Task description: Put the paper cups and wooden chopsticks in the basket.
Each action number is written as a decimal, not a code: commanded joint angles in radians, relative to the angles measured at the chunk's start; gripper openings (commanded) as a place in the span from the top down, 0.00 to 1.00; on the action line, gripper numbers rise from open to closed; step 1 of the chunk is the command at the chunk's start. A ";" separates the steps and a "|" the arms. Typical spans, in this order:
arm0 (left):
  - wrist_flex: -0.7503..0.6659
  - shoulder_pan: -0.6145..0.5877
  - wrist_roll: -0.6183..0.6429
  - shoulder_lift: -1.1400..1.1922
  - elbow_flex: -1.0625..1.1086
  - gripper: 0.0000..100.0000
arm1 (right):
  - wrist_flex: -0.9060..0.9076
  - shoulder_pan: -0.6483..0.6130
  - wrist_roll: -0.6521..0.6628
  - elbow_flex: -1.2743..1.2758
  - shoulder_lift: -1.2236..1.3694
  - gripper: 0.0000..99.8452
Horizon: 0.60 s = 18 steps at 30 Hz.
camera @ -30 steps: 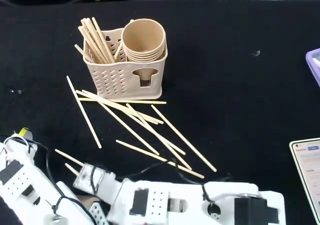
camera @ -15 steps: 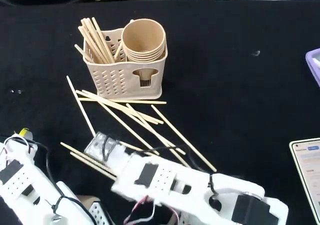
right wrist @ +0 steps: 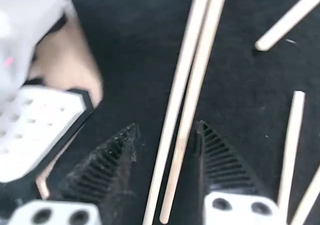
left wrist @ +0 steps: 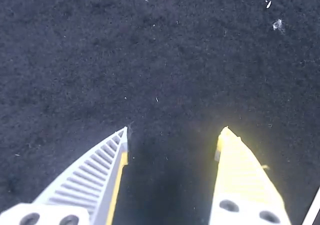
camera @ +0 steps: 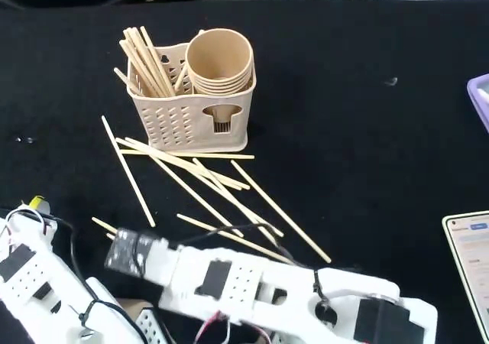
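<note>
Overhead, close wrist views; shared chopsticks (camera: 183,163)

Even light; blurred right-wrist close-up

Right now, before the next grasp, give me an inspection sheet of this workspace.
Surface: black table, light specks.
Job's things: basket upright, holding stacked paper cups and bundled chopsticks; loose chopsticks scattered in front.
Clutter: purple object and screen device at the right edge.
End effectors: left end effector open over bare table; right end effector open astride a chopstick pair.
Cables: black cable looping over the right arm.
Surroundings: dark equipment and a white object beyond the far table edge.
</note>
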 commanded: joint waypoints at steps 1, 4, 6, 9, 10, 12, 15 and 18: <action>-0.009 -0.012 0.011 0.002 -0.059 0.71 | -0.060 0.055 0.009 -0.062 0.054 0.82; -0.008 -0.013 0.011 0.002 -0.059 0.71 | -0.083 0.069 0.009 -0.104 0.174 0.82; -0.008 -0.013 0.011 0.002 -0.059 0.71 | -0.049 0.068 0.009 -0.157 0.240 0.82; -0.008 -0.013 0.011 0.002 -0.059 0.71 | 0.015 0.072 0.009 -0.234 0.292 0.82; -0.008 -0.013 0.011 0.002 -0.059 0.71 | 0.026 0.072 0.009 -0.249 0.303 0.82; -0.008 -0.013 0.011 0.002 -0.059 0.71 | 0.034 0.072 0.009 -0.263 0.323 0.82; -0.008 -0.013 0.011 0.002 -0.059 0.71 | 0.034 0.072 0.009 -0.266 0.331 0.82; -0.008 -0.013 0.011 0.002 -0.059 0.71 | 0.037 0.072 0.009 -0.265 0.337 0.89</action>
